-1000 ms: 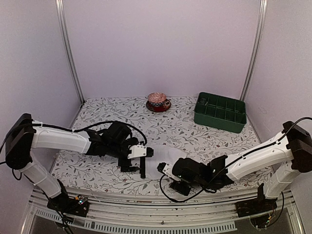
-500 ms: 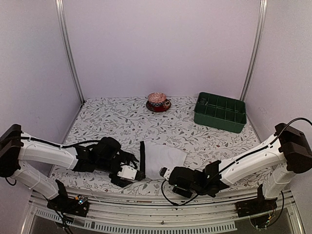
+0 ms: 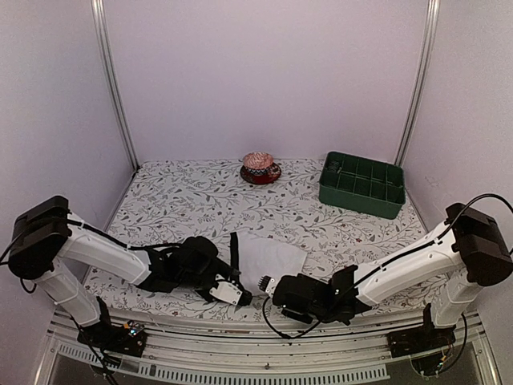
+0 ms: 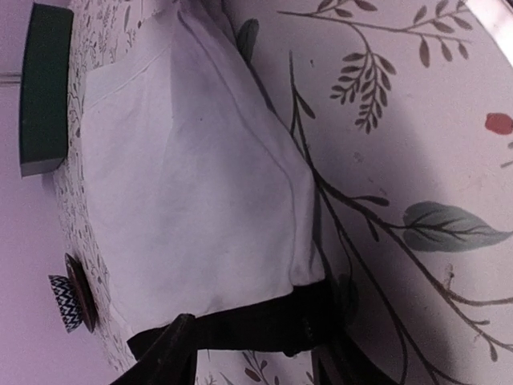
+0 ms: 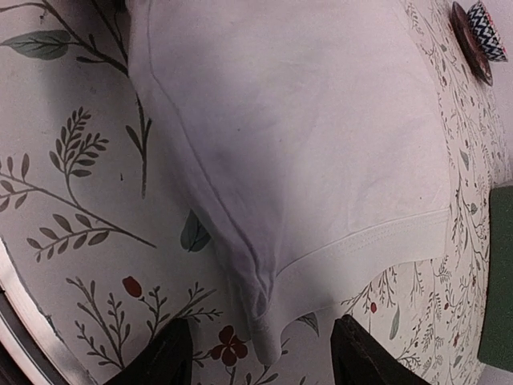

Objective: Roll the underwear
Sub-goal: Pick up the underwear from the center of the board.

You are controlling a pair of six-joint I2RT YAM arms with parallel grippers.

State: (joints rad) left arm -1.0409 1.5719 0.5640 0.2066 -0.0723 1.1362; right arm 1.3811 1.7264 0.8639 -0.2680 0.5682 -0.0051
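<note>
The white underwear [image 3: 271, 258] is laid flat at 6 o'clock on the surface [image 3: 176, 200]; no roll is started. The left pincer [image 4: 252, 353] is held open astride its black waistband [image 4: 264, 325], and the right pincer [image 5: 258, 327] open astride the hem [image 5: 361, 245]. All rolling is judged outstanding.

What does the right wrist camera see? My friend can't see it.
White cloth underwear lies flat on a leafy-patterned tablecloth, its hemmed corner between the dark fingers of the open right gripper. A zigzag-patterned cup on a brown saucer peeks in top right.
</note>
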